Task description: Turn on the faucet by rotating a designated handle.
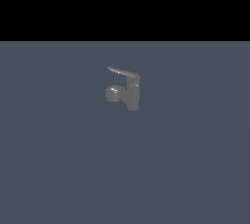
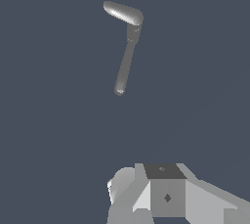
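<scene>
The faucet (image 1: 132, 93) stood upright on the flat blue-grey worktop (image 1: 58, 169), about midway across the exterior view and somewhat toward the far side, with bare surface all around it. Its dark cylindrical body carried a short rounded spout stub (image 1: 113, 93) pointing toward the exterior view's left. From the top of the body the handle (image 1: 121, 72), a thin tapering lever with a lighter sheen, reached out toward the exterior view's left as well, above the stub and rising slightly toward its tip.

In the wrist view the faucet (image 2: 125, 66) appeared from above, with the pale handle (image 2: 123, 12) angled off one end of it. The hand (image 2: 166, 196) showed only as blocky grey and white shapes at the edge of that view, well apart from the faucet and touching nothing. Its fingers could not be made out, so I cannot tell whether they were apart or together. The arm did not show in the exterior view.
</scene>
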